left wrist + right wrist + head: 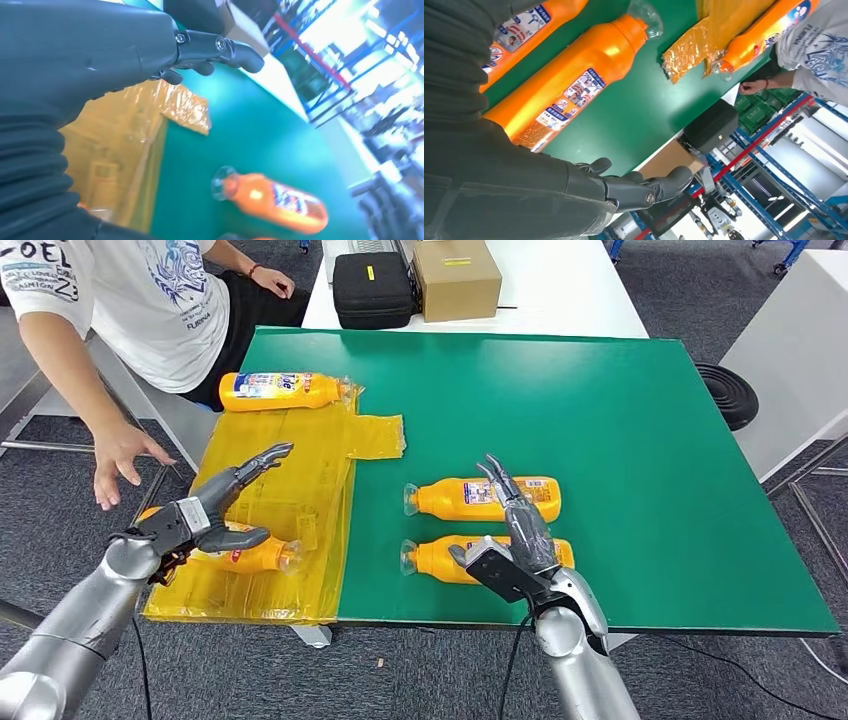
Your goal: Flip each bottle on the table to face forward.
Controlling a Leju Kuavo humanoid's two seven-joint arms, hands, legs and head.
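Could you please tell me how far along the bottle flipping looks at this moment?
Possibly done: two bottles lie side by side on the green mat, far one, near one; the far one's label faces up. In hand: nothing is gripped; the right hand hovers open over that pair, the left hand over a bottle on the yellow sheet. Left: likely that one and the back bottle.

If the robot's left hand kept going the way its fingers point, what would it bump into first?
Probably nothing close: the left hand points up and right over the yellow sheet toward open green table. Depth is unclear.
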